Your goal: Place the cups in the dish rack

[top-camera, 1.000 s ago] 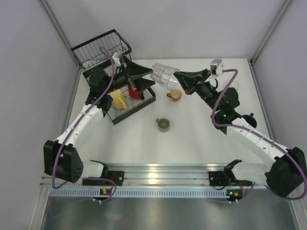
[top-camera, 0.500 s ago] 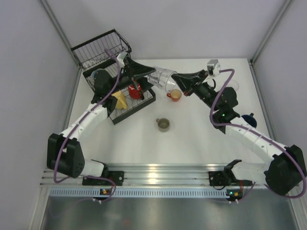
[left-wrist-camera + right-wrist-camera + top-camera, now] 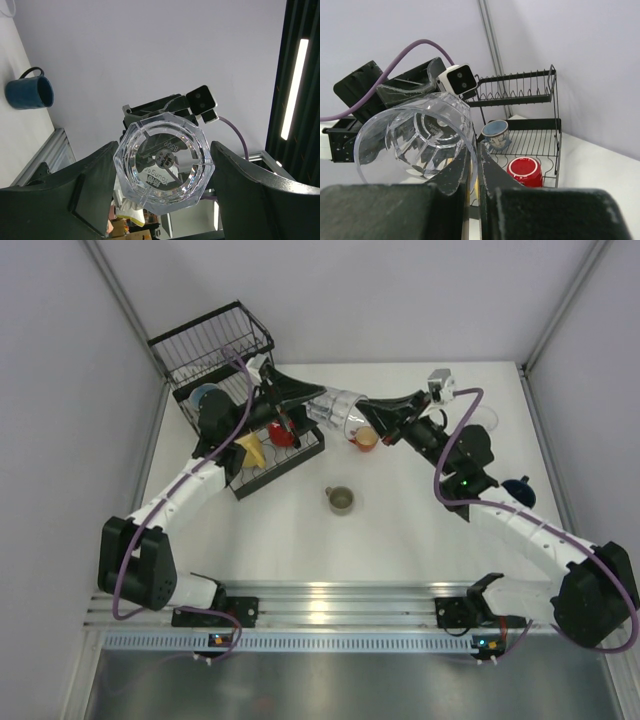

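A clear tumbler [image 3: 340, 408] hangs sideways in the air between my two arms, just right of the dish rack [image 3: 300, 455]. My right gripper [image 3: 366, 412] is shut on its rim [image 3: 475, 147], one finger inside the tumbler [image 3: 415, 140] and one outside. My left gripper [image 3: 318, 405] is closed on the tumbler's faceted base [image 3: 165, 165]. In the rack's tray lie a red mug [image 3: 524, 171], a yellow mug [image 3: 250, 450] and a light blue cup [image 3: 495, 132].
An orange-red mug [image 3: 365, 438] stands on the table just under the tumbler, and an olive-grey mug [image 3: 341, 500] sits nearer me. A dark blue mug [image 3: 518, 488] and another clear tumbler [image 3: 482, 418] are at the right. The rack's tall basket [image 3: 205, 340] is back left.
My right gripper has held the tumbler in much the same place. My left gripper has barely moved, but its jaws have narrowed around the tumbler's base.
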Action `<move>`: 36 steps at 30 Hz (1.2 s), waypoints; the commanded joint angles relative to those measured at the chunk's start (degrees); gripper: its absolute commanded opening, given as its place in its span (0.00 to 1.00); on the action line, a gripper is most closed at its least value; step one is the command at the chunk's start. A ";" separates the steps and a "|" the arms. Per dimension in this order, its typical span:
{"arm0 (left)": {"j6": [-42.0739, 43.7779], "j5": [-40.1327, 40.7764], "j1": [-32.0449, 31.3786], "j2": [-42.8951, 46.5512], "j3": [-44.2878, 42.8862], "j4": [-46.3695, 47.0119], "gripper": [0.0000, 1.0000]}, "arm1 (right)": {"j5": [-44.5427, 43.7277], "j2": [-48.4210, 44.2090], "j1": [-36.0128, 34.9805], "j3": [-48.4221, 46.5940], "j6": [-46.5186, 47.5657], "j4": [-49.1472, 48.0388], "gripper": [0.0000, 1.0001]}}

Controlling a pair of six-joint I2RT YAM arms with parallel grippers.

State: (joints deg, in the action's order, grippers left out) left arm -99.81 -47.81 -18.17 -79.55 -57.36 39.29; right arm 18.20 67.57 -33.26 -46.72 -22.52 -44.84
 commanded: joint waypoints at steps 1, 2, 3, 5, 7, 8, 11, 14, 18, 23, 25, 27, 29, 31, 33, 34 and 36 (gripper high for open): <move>0.05 2.46 -0.28 1.24 0.32 4.31 0.24 | 0.26 -1.91 -0.85 0.14 1.08 -1.14 0.06; 0.23 2.55 -0.28 1.15 0.06 4.31 0.10 | 0.00 -2.18 -0.85 0.14 1.25 0.00 0.10; 0.58 2.11 -0.28 0.89 -0.20 4.39 0.04 | -0.26 -2.44 -0.85 0.22 1.52 0.89 0.13; 0.93 2.11 -0.28 0.36 -1.34 4.39 0.00 | -0.88 -3.05 -0.85 0.57 1.61 2.82 0.23; 1.28 2.46 -0.11 0.01 -2.31 4.39 0.00 | -1.75 -3.58 -0.93 0.93 1.87 4.40 0.38; 1.72 2.46 -0.19 -0.51 -2.92 4.31 0.00 | -2.20 -4.37 -0.85 0.93 2.04 6.50 0.42; 3.83 2.81 0.07 -1.57 -5.91 2.21 0.00 | -3.51 -6.04 -0.85 0.84 3.18 11.42 0.55; 9.09 3.60 0.24 -2.01 -9.86 -4.81 0.00 | -4.75 -8.41 -0.76 1.45 3.89 14.16 0.63; 18.83 5.71 0.68 -3.94 -17.67 -15.71 0.00 | -5.80 -12.10 -0.15 5.05 3.37 16.45 0.67; 25.88 7.64 1.82 -8.16 -26.47 -28.00 0.00 | -6.33 -19.03 -0.05 7.69 3.45 21.98 0.68; 30.53 9.31 2.53 -10.87 -32.17 -31.71 0.00 | -6.85 -21.94 0.21 8.57 4.06 24.34 0.69; 40.10 14.99 3.58 -12.99 -41.54 -44.86 0.00 | -7.30 -23.88 0.21 8.75 4.85 26.11 0.69; 47.56 18.97 3.93 -16.50 -50.16 -54.70 0.00 | -7.30 -26.17 0.21 8.40 6.52 29.00 0.69; 50.31 22.84 4.37 -19.57 -54.50 -58.35 0.00 | -7.82 -28.36 0.21 7.96 7.49 31.47 0.69; 54.27 26.44 5.34 -21.43 -60.22 -63.44 0.00 | -8.35 -29.77 0.30 7.35 8.81 34.72 0.69; 55.67 29.85 5.86 -22.13 -61.80 -64.59 0.00 | -8.70 -31.34 0.30 7.26 9.25 35.60 0.69; 59.54 35.12 7.53 -23.98 -65.76 -67.22 0.00 | -9.49 -33.02 0.38 7.26 9.95 37.98 0.69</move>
State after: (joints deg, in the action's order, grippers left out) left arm -49.91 -23.49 -12.67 -102.54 -116.68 -20.27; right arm 10.35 37.10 -33.19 -37.89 -15.29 -11.46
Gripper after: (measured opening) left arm 0.746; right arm 0.692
